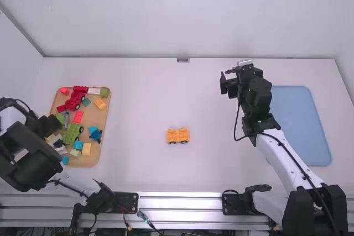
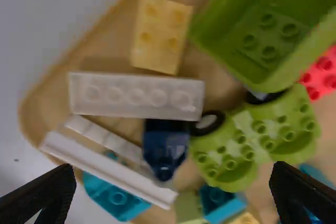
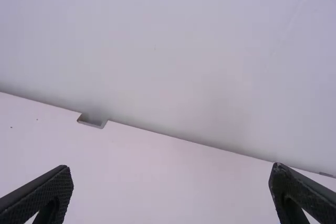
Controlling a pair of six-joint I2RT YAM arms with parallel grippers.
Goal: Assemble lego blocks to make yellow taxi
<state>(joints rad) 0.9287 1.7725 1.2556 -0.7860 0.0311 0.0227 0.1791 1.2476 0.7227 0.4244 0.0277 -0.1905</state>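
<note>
In the high view my left gripper point(image 1: 51, 124) is over the left side of the wooden tray of blocks. The left wrist view shows that gripper point(image 2: 172, 187) open above the blocks, with nothing between its fingers. Below it lie a pale yellow block point(image 2: 160, 34), a long white piece point(image 2: 136, 96), a dark blue piece point(image 2: 165, 145) and green vehicle parts point(image 2: 262, 137). An orange-yellow wheeled piece point(image 1: 178, 136) stands alone at mid-table. My right gripper point(image 1: 225, 83) is raised at the table's far right; its wrist view shows the gripper point(image 3: 172, 190) open and holding nothing.
The wooden tray point(image 1: 93, 158) at the left holds several red, green, blue and yellow blocks. A blue tray point(image 1: 301, 125) lies at the right beside the right arm. The back wall point(image 3: 168, 51) rises behind the table's far edge.
</note>
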